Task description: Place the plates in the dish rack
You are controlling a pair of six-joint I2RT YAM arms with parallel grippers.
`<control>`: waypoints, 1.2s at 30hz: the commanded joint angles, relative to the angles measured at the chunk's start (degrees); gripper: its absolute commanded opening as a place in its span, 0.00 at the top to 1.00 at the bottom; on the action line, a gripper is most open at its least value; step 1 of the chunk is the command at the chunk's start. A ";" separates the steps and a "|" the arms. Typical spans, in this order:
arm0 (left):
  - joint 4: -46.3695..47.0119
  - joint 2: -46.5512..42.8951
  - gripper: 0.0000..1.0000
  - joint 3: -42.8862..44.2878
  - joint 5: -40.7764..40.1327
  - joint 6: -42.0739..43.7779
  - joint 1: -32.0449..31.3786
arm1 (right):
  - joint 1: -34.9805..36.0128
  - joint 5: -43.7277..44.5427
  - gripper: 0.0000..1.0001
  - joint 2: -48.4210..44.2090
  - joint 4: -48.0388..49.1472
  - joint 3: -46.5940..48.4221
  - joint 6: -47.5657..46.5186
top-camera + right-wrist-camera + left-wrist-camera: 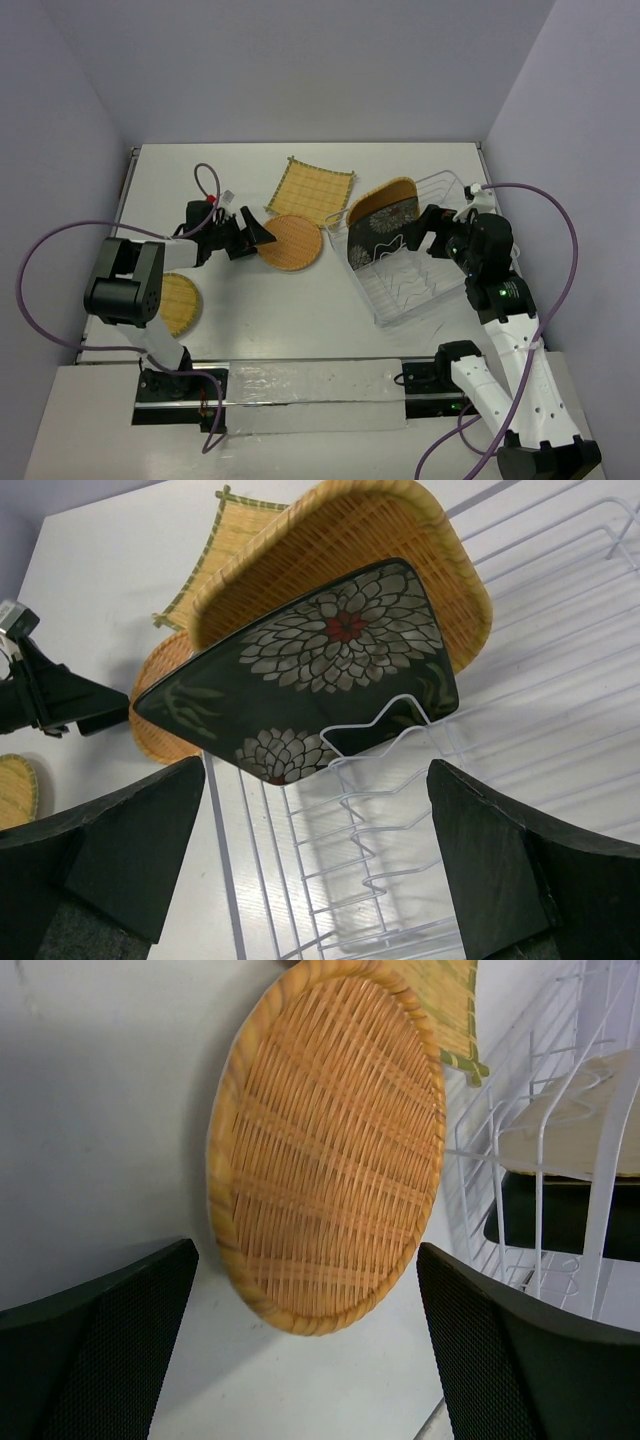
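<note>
The white wire dish rack [415,290] stands at the right. A dark square plate with white flowers [378,237] stands on edge in its left end, leaning on a rounded-square bamboo plate [385,195] behind it. A round bamboo plate [291,242] lies flat mid-table, and a fringed square one [310,190] lies behind it. A small round one [178,302] lies by the left arm. My left gripper [255,232] is open and empty, just left of the round plate [330,1150]. My right gripper [425,225] is open and empty over the rack, facing the dark plate [320,660].
The rack's zigzag tines [400,810] to the right of the dark plate hold nothing. The fringed plate [450,1010] lies close to the rack's left rim [480,1160]. Walls close in the table at the back and both sides.
</note>
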 commanded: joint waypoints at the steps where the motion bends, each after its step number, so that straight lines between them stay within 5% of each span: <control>1: 1.62 4.50 0.01 2.70 4.77 4.33 0.61 | 0.42 2.36 0.00 -0.36 2.16 0.29 -0.11; 10: 9.30 10.93 0.01 0.78 11.46 0.35 2.39 | 0.42 4.31 0.00 -0.48 2.07 0.54 -0.15; 21: 2.62 15.36 0.10 4.89 10.16 2.64 2.31 | 0.42 5.55 0.00 -0.51 1.98 0.78 -0.27; 26: 0.25 17.03 0.34 6.76 8.99 3.16 2.22 | 0.42 5.97 0.00 -0.40 1.89 0.89 -0.42; 36: -4.51 14.53 1.00 7.70 5.24 5.10 2.13 | 0.22 8.02 0.00 -1.83 1.52 0.63 -0.42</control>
